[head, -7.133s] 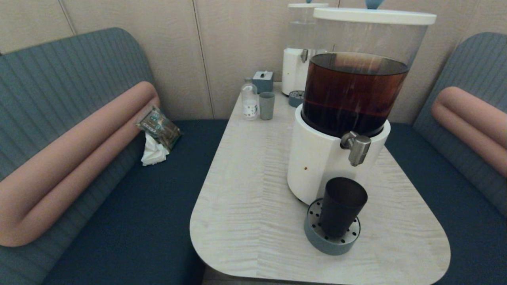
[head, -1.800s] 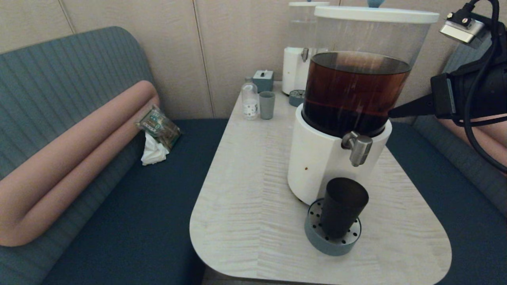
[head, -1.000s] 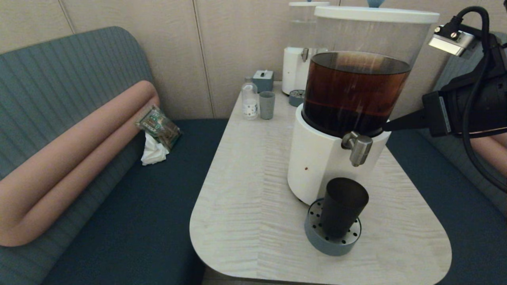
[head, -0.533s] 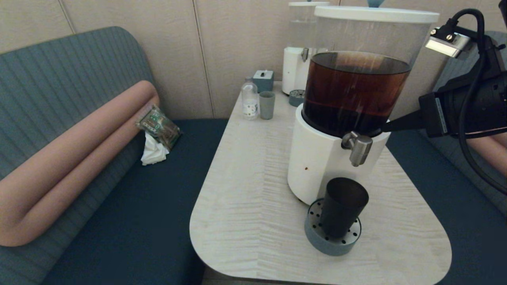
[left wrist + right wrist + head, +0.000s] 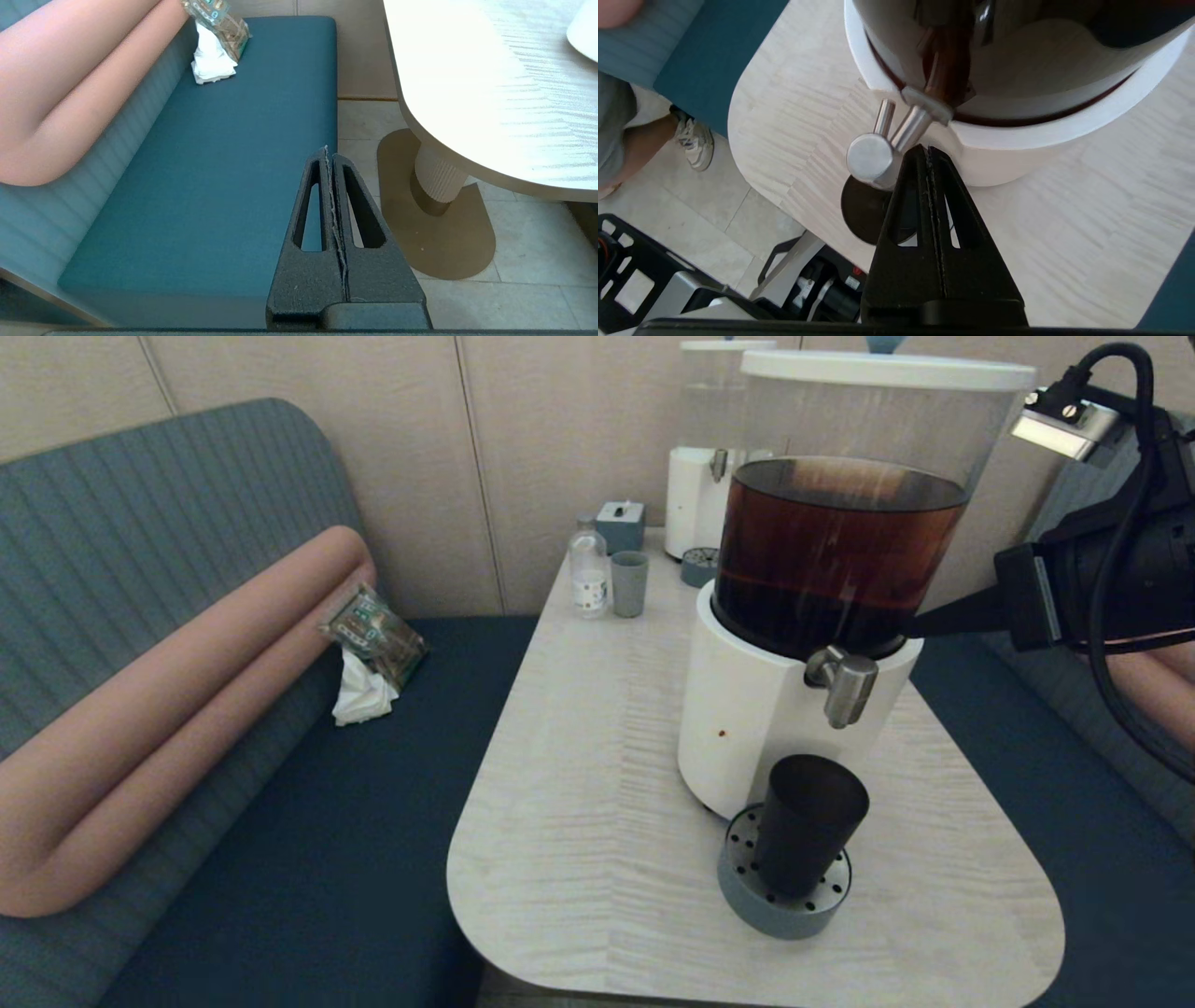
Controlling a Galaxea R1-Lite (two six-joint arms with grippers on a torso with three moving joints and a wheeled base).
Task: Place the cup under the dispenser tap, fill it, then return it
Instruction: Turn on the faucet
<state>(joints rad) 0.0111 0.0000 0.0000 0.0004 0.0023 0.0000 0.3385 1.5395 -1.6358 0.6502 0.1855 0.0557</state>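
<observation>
The dark brown-black cup (image 5: 808, 821) stands upright on a round grey-blue drip tray (image 5: 742, 896), directly below the brushed-steel dispenser tap (image 5: 843, 682). That tap juts from the big white-based dispenser (image 5: 747, 719) holding dark brown liquid. My right gripper (image 5: 910, 625) is shut and empty, its tip beside the tank's right side, just above and behind the tap. In the right wrist view the right gripper (image 5: 927, 150) lies close to the tap (image 5: 873, 158), with the cup (image 5: 864, 214) partly hidden beneath. My left gripper (image 5: 327, 151) is shut, parked low over the bench seat.
At the table's far end stand a small grey-blue tumbler (image 5: 629, 584), a clear bottle (image 5: 588, 569), a grey box (image 5: 620, 525) and a second, colourless-tank dispenser (image 5: 700, 495). A snack packet and tissue (image 5: 369, 649) lie on the left bench. The table's edge (image 5: 747, 989) curves near me.
My right arm came into view from the right and moved in beside the tank; in the last half second it rose slightly. The cup has not moved.
</observation>
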